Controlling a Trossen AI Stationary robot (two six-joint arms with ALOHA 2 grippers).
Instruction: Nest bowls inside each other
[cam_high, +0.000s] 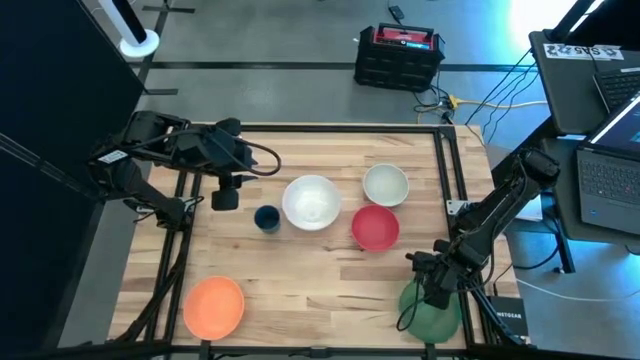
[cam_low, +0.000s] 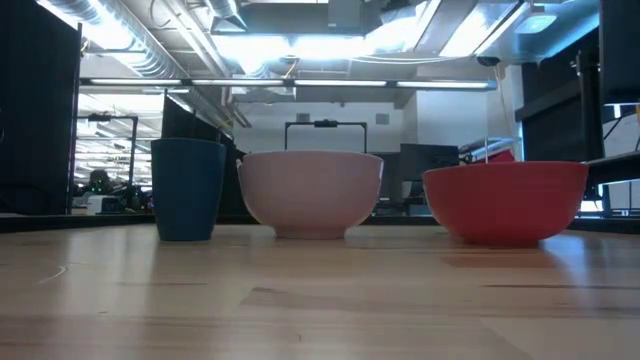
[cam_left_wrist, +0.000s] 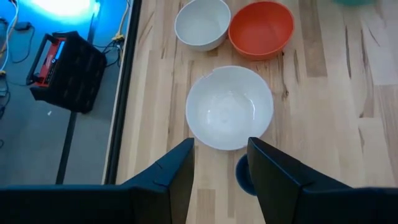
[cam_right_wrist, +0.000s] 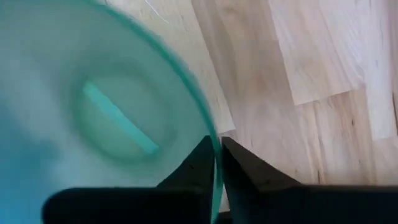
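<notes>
The green bowl (cam_high: 432, 312) stands at the table's near right corner, with my right gripper (cam_high: 436, 288) shut on its rim. The white bowl (cam_high: 312, 202), the pale mint-white bowl (cam_high: 385, 185) and the red bowl (cam_high: 375, 227) rest on their bases mid-table. The orange bowl (cam_high: 213, 305) sits near left. My left gripper (cam_high: 225, 197) hangs open above the table's left part, left of the white bowl (cam_left_wrist: 230, 107), touching nothing. My right gripper pinches the green bowl's rim (cam_right_wrist: 214, 146) on the bowl's far side, one finger inside the bowl and one outside. The fingers come from above, pointing steeply down. The bowl is upright, mouth up; whether its base is on the table, I cannot tell.
A small dark blue cup (cam_high: 266, 218) stands just left of the white bowl, under my left gripper's line of sight (cam_left_wrist: 244, 177). A black frame rail (cam_high: 447, 170) runs along the table's right side. Bare wood lies between the orange and green bowls.
</notes>
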